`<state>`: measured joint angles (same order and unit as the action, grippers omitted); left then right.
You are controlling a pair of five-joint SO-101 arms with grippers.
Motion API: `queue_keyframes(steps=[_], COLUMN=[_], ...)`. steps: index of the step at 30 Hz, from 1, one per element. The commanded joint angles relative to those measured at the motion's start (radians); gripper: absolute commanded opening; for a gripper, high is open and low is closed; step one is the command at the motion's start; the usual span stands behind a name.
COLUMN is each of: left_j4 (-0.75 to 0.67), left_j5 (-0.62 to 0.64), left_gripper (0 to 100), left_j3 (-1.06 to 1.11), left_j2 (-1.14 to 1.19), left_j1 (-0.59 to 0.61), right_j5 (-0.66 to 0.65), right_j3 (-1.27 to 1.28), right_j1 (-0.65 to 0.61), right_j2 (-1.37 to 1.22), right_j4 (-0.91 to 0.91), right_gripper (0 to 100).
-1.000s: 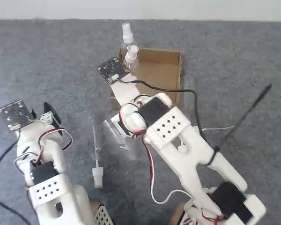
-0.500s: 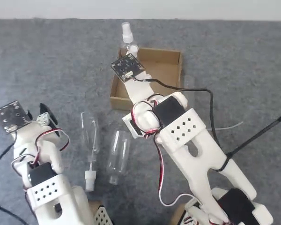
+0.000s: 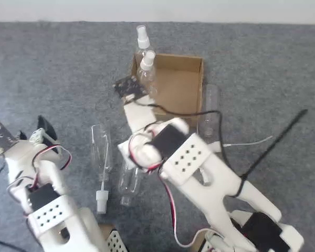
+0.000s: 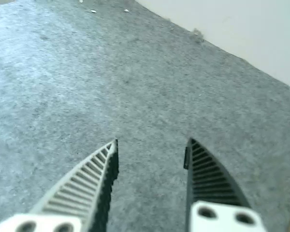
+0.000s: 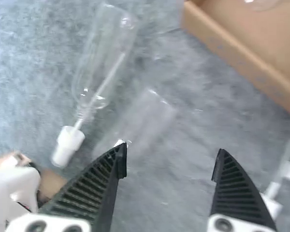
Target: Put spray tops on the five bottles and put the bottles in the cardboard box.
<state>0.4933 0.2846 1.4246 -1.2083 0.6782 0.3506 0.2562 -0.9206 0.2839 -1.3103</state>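
Observation:
A clear bottle with a white spray top [image 3: 146, 69] stands in the left side of the cardboard box [image 3: 178, 86]. A second topped bottle [image 3: 142, 41] stands just behind the box. On the carpet a bottle [image 3: 101, 149] [image 5: 104, 53] lies with its spray top [image 3: 101, 200] [image 5: 66, 145] pulled partly out. Beside it lies a topless bottle [image 3: 129, 178] [image 5: 146, 115]. One more topless bottle [image 3: 210, 109] lies right of the box. My right gripper [image 5: 171, 152] is open above the topless bottle. My left gripper [image 4: 152, 145] is open over bare carpet.
Grey carpet [image 3: 58, 68] covers the table. A black cable tie [image 3: 275, 142] sticks out from the right arm, and a loose white spray top with its thin tube lies to the right. The right arm's body [image 3: 199, 168] spans the middle; the left arm [image 3: 37, 173] stands at the near left.
The right arm shifted a little above the bottles lying on the carpet. The left arm drew leftward.

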Motion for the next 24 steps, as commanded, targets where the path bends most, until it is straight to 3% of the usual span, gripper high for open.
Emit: queue_keyframes(steps=[1,5,12,24], left_j4=[-0.032,-0.032,-0.034,-0.034], left_j5=[0.025,0.025,0.023,0.021], left_gripper=[22,22,22,22], left_j3=[-0.013,-0.013,-0.013,-0.013], left_j2=[-0.014,-0.014,-0.014,-0.014], left_j1=[0.015,0.015,0.012,0.011], right_j5=[0.089,0.106,0.107,0.146], right_j3=[0.069,0.135,0.138,0.124], right_j1=[-0.038,-0.039,-0.039,-0.036], right_j2=[-0.024,-0.087,-0.246,-0.363], right_j4=[0.191,0.358,0.467,0.467], right_gripper=[24.9,24.7,24.7,24.6])
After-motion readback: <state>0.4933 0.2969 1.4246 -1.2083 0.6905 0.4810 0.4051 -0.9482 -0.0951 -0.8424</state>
